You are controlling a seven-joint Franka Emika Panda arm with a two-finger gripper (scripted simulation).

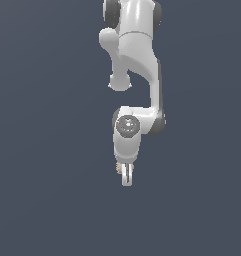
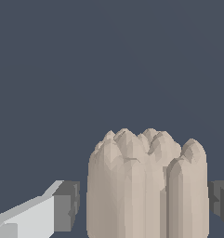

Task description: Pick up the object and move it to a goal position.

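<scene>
The object (image 2: 148,186) is seen between the fingers (image 2: 67,207), which are spread open around it; contact cannot be told.

Plain dark slate-blue backdrop (image 1: 42,150) fills both views; nothing else distinguishable.

Exterior view: arm (image 1: 134,65) cut off by top edge, base in frame. Object (image 1: 118,167) mostly hidden behind gripper (image 1: 127,176); only thin tan sliver shows at finger's side, shape unreadable. Jaw gap edge-on, spacing not readable.

Wrist view: object (image 2: 148,186) cut by bottom edge, lower part unseen. One finger pad (image 2: 66,206) whole at lower left; other pad (image 2: 221,201) clipped by right edge. Pad-to-object contact unclear.
</scene>
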